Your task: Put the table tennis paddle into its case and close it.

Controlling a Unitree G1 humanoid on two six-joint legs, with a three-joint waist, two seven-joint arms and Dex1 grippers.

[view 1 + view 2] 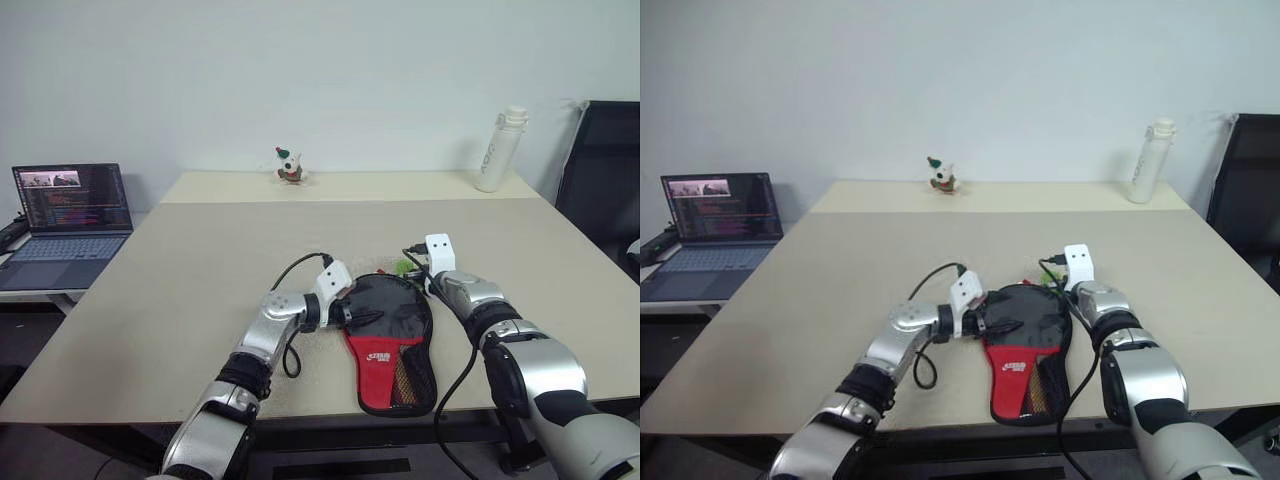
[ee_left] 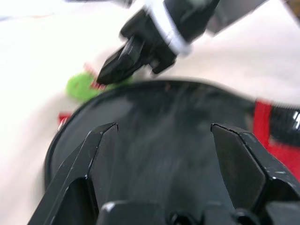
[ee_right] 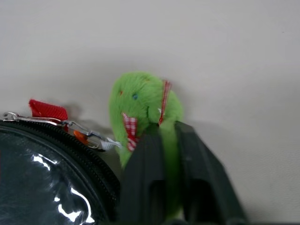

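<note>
Where head views blur, right claw (image 3: 161,140) clamped on green tag (image 3: 140,105); left claw (image 2: 164,145) agape.

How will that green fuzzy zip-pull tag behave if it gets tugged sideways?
The green tag looks plush, so it will probably squash and flop rather than pull stiffly. It hangs from a thin metal link on the case, so expect slack first. The right end effector is shut on it; fuzz may slip.

Head pair overlooks the table (image 1: 150,290); wrist cameras sit close.
</note>
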